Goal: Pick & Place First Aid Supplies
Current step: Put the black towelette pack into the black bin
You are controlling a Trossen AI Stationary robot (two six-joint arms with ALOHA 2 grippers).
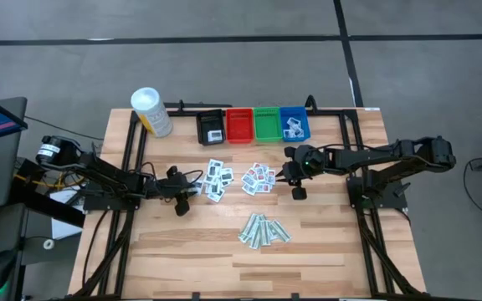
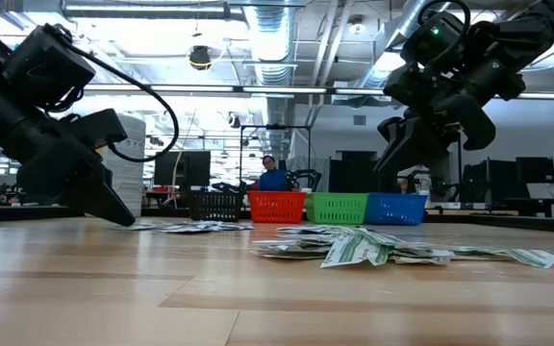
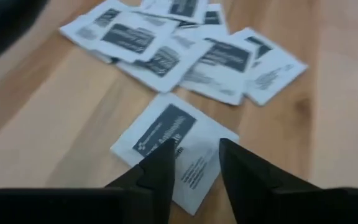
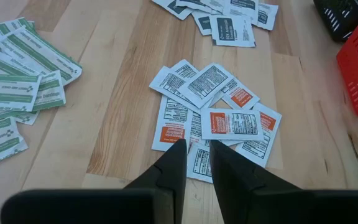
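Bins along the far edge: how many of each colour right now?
Black bin: 1
Red bin: 1
Green bin: 1
Blue bin: 1
Total: 4

Place: lab/workshop | exposed ceiling ducts | monitors | concrete floor

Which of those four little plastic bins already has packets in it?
The blue plastic bin, rightmost in the row, holds white packets; the red and green look empty.

Wooden table bears packets, bins, canister.
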